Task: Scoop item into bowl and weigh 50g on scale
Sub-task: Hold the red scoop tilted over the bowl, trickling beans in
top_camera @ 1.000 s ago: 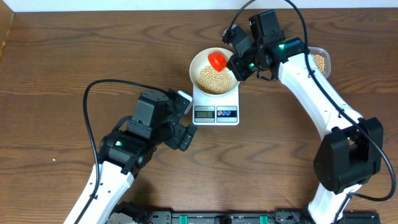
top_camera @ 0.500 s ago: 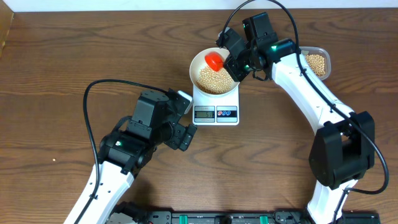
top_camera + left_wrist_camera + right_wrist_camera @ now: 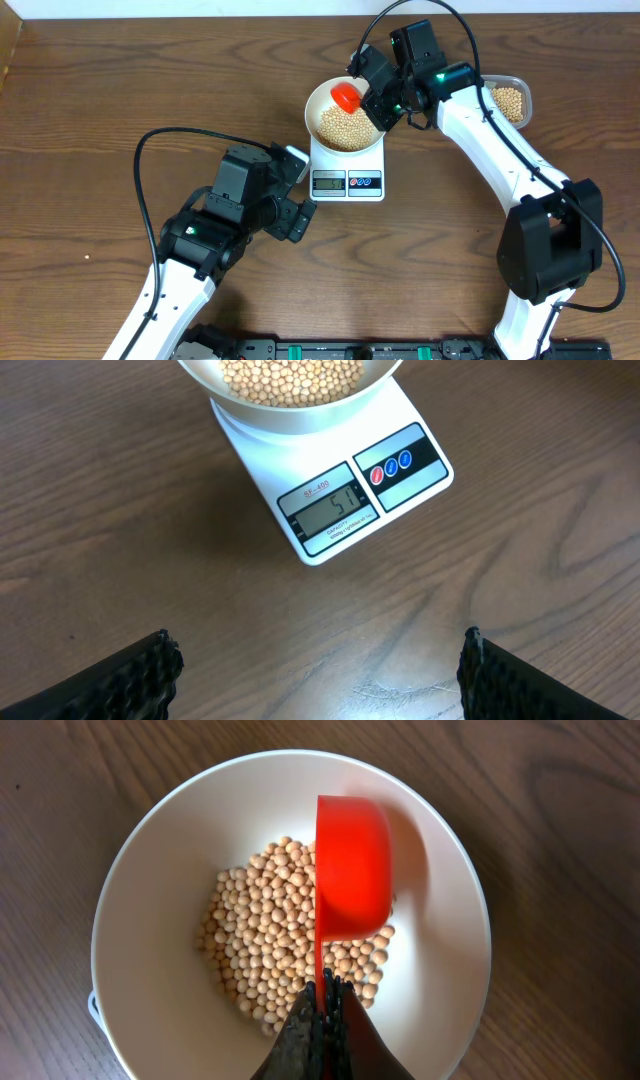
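While the right claw [image 3: 322, 1015] squeezes the red scoop [image 3: 350, 870]: hold it steady, just ahead of the claw.
Beans [image 3: 260, 940]: in the bowl [image 3: 130, 930], under the scoop.
Scale [image 3: 425, 480]: its screen [image 3: 333, 512] looks like 51, so lift out a few, slowly.
Left claw [image 3: 320, 675]: spread wide, holding nothing.

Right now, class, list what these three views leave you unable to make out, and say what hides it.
Scale digits: too small in the overhead view.
Bowl far rim: cut off by the top edge, left wrist view.
Beans under the red scoop: covered by it, right wrist view.
Clear tub: partly behind the right arm, overhead.
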Available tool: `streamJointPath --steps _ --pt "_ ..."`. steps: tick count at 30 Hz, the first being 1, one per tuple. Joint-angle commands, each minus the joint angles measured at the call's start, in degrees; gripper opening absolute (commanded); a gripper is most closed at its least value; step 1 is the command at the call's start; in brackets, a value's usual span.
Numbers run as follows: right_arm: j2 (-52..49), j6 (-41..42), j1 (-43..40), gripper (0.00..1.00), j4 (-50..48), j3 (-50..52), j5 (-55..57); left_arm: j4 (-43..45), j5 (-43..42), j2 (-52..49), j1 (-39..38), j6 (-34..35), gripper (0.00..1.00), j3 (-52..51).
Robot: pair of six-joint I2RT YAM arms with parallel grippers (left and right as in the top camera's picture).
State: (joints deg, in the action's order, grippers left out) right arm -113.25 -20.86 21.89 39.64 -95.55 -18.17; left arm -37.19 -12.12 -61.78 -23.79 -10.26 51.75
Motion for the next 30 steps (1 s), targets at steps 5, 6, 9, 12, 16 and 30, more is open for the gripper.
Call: streamJointPath --steps 5,6,9,12,16,30 --pt "-0.33 -1.07 0.72 0.01 -0.07 0.02 0.09 -0.02 -0.70 0.04 -0.17 0.31 0.91 -0.24" --pt "-0.33 -1.09 0.72 0.01 -0.04 0.02 0.09 -0.02 -0.70 0.04 -0.17 0.28 0.91 -0.24" --pt "-0.35 -1.09 0.72 0.01 -0.17 0.37 0.09 -0.04 -0.70 0.04 -0.17 0.31 0.91 -0.24" --pt "-0.35 -1.09 0.72 0.01 -0.44 0.68 0.09 -0.04 -0.70 0.04 -0.17 0.31 0.91 -0.24" --pt "-0.35 -1.09 0.72 0.01 -0.50 0.74 0.09 -0.04 -0.70 0.04 -0.17 0.31 0.91 -0.24" --pt "-0.35 -1.05 0.72 0.01 -2.38 2.03 0.09 -0.04 -0.70 0.04 -0.17 0.31 0.91 -0.24"
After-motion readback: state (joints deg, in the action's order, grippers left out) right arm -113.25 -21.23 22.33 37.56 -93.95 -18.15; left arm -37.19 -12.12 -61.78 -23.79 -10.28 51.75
